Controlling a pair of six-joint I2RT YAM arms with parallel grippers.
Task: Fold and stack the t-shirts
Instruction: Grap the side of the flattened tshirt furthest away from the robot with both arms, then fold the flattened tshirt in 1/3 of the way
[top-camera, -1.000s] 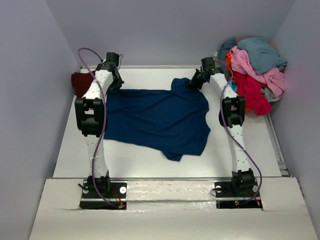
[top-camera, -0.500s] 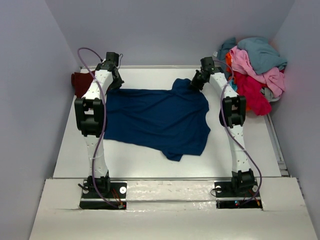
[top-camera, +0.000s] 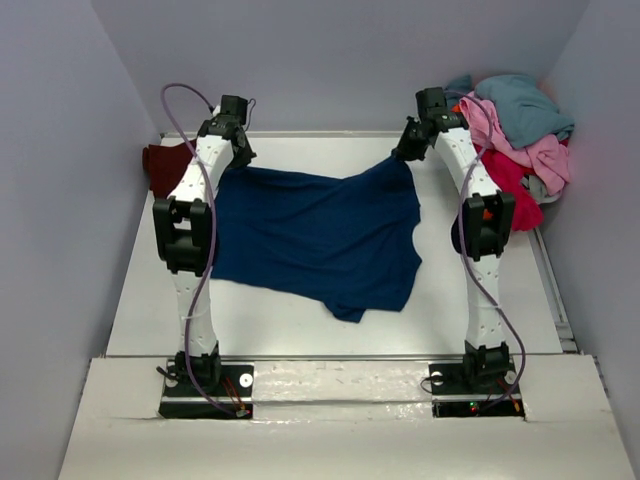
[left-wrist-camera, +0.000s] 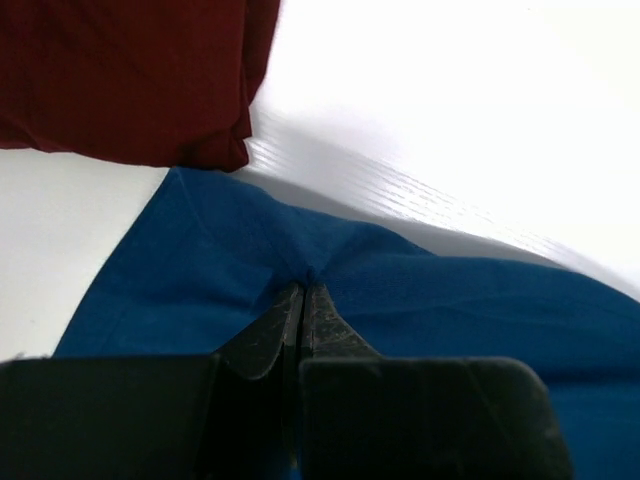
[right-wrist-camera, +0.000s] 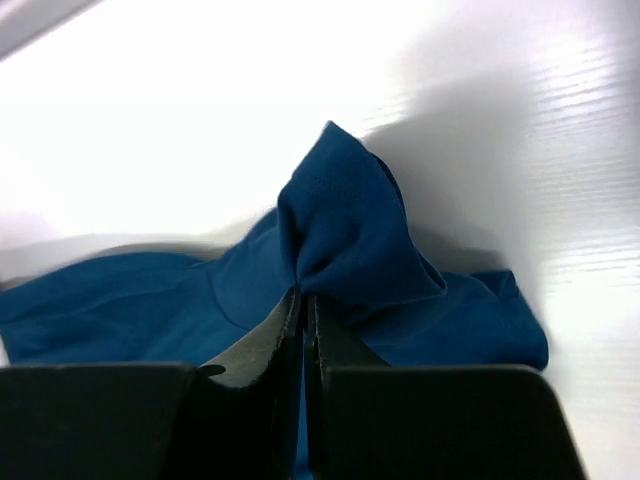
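Pinching the far edge of the navy t-shirt (top-camera: 320, 235), the left tool (left-wrist-camera: 303, 290) was clenched on a small peak of cloth, its two dark fingers pressed together with fabric gathered between the tips. The right tool (right-wrist-camera: 303, 295) was clamped the same way on another bunch of that edge, and a pointed fold stood up above its tips.

Between the two grips, the shirt's far edge sagged in a shallow dip. It was raised a little off the white surface (top-camera: 300, 325) and cast a soft shadow on it. The rest of the shirt sloped down and lay spread across the middle of the surface, with one rumpled corner trailing toward the arm bases. No print showed on the upper side.

A maroon t-shirt (left-wrist-camera: 120, 70) lay at the far left corner, just beside the left grip. A pile of t-shirts (top-camera: 515, 130) in teal, pink and red was heaped at the far right corner.

The cloth looked light, limp and a little stretchy, so it would probably sag wherever it was unsupported and crease easily. Two holds set wide apart on one edge seemed the sensible way to keep it flat, though such small pinches might slip if pulled hard.
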